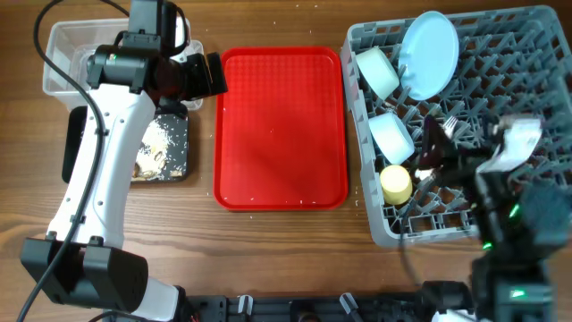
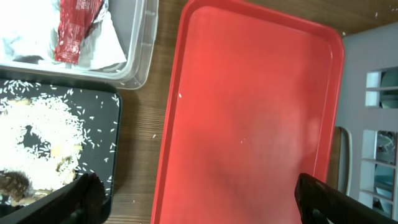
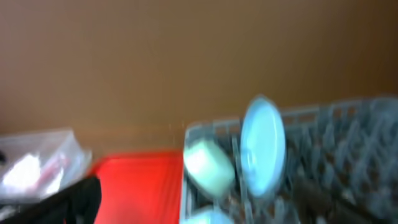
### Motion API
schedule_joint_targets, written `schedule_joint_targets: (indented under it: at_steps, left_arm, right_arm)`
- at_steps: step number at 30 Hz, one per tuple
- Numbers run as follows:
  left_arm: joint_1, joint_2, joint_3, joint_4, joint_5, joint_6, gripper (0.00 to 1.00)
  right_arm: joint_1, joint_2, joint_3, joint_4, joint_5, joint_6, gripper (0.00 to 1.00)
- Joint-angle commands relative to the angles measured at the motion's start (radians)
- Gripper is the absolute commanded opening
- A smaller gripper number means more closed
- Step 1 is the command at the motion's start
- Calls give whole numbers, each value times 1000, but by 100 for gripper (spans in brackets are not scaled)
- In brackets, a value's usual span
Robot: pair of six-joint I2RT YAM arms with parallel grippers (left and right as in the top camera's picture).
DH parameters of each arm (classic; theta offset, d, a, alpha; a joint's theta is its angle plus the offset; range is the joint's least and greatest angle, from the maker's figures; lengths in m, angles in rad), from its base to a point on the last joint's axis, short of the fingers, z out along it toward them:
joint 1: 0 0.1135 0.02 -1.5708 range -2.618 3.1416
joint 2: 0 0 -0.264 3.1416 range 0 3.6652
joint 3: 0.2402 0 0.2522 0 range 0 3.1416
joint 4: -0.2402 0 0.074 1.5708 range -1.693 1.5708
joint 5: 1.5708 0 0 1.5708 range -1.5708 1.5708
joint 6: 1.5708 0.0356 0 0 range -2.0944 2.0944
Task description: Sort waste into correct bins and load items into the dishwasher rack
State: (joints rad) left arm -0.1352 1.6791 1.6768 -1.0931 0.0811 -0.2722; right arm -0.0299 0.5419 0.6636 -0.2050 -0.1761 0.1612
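The grey dishwasher rack (image 1: 536, 36) stands at the right. It holds the pale-blue plate (image 1: 429, 54) upright, two mint bowls (image 1: 380, 72) (image 1: 391, 134), the yellow cup (image 1: 396, 183) and a white fork (image 1: 451, 123). My right gripper (image 1: 427, 154) hovers over the rack, open and empty; its wrist view is blurred but shows the plate (image 3: 262, 152) and a bowl (image 3: 208, 165). My left gripper (image 2: 202, 205) is open and empty above the red tray's left part. The clear tub (image 2: 140, 62) holds napkins (image 2: 31, 43) and the red sauce packet (image 2: 74, 28). The black tray (image 2: 106, 124) holds food scraps (image 2: 37, 137).
The flat red serving tray (image 1: 281, 125) lies bare between the bins and the rack. The clear tub (image 1: 63, 40) is at the back left, with the black tray (image 1: 174, 143) in front of it. My left arm reaches over both bins.
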Motion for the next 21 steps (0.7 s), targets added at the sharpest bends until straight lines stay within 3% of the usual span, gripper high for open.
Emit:
schedule_joint_targets:
  at_steps: [1, 4, 9, 21]
  left_arm:
    - [3, -11, 10, 5, -4, 2, 100]
    - [3, -11, 10, 4, -4, 2, 100]
    - [3, -11, 10, 4, -4, 2, 100]
    - [3, -11, 10, 4, -4, 2, 100]
  right_arm:
    - [-2, -208, -314, 206, -17, 10, 100]
    - [1, -386, -520, 253, 14, 24, 100]
    - [1, -510, -658, 253, 41, 22, 100]
    - [0, -531, -658, 215, 48, 23, 100]
